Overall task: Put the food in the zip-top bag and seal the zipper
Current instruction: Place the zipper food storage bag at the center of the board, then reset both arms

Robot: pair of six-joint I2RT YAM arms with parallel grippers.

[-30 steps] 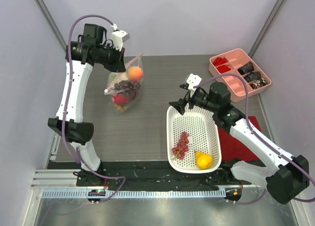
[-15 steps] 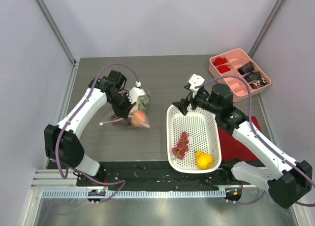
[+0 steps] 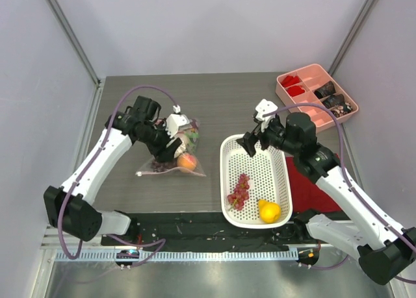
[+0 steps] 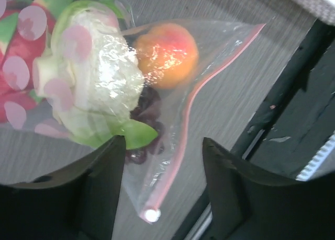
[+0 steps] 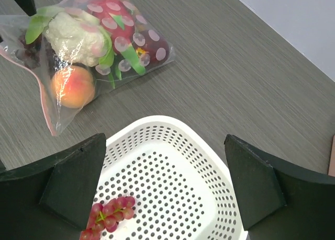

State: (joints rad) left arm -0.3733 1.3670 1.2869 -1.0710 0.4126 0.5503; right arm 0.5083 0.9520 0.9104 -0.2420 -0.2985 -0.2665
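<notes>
Looking across the table (image 3: 221,90) from the near edge: bag (image 3: 177,168) lies flat on the left half, well apart from the white basket (image 3: 286,181) at centre-right. Seen through the dotted plastic: dragon fruit (image 5: 112,18), cauliflower, peach (image 4: 167,54), some dark grapes (image 4: 148,100) under the cauliflower. Zipper (image 4: 180,127) shows as a thin pink line along the bag's edge nearest the arm bases; cannot tell whether it is pressed closed. Left gripper (image 3: 168,149) is over the bag. In its wrist view the two fingers (image 4: 99,198) stand wide apart, the bag's zipper corner lying between them on the table, nothing clamped. Right gripper (image 3: 250,144) hangs over the basket's far end, fingers (image 5: 73,182) spread wide and holding nothing. Basket rim and perforated floor are visible between them. Not bagged: a bunch of grapes (image 3: 238,191) mid-basket and a lemon (image 3: 268,211) in the basket's near right corner. Red cloth (image 3: 312,184) lies just right of the basket, partly under the right arm. Pink tray (image 3: 316,93) sits at the far right corner, dark and red bits in its compartments, too small to name.
</notes>
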